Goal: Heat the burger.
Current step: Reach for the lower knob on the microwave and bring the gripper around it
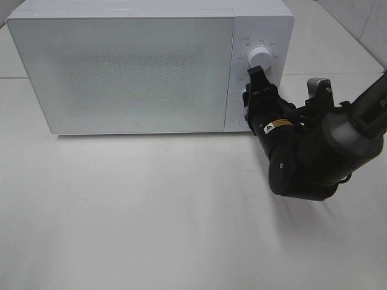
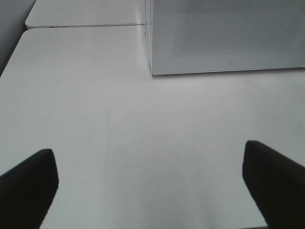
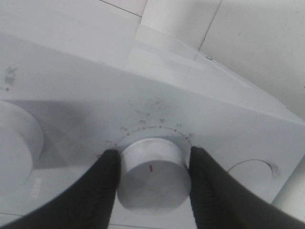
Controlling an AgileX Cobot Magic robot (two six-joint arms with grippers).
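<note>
The burger is out of view. The white microwave [image 1: 133, 72] stands at the back of the table with its frosted door closed. My right gripper [image 1: 249, 87] reaches to the control panel and is shut on the lower dial [image 3: 152, 174], with one black finger [image 3: 107, 176] pressed against each side of it. The dial's red mark points toward the printed scale. My left gripper [image 2: 150, 186] does not appear in the exterior high view. In the left wrist view it hangs open and empty over bare table in front of the microwave's corner [image 2: 152, 71].
A second, upper dial [image 1: 260, 57] sits above the one I hold. The right arm's dark bulk [image 1: 308, 157] hangs over the table to the right of the microwave. White tabletop [image 1: 151, 211] stretches in front of the oven.
</note>
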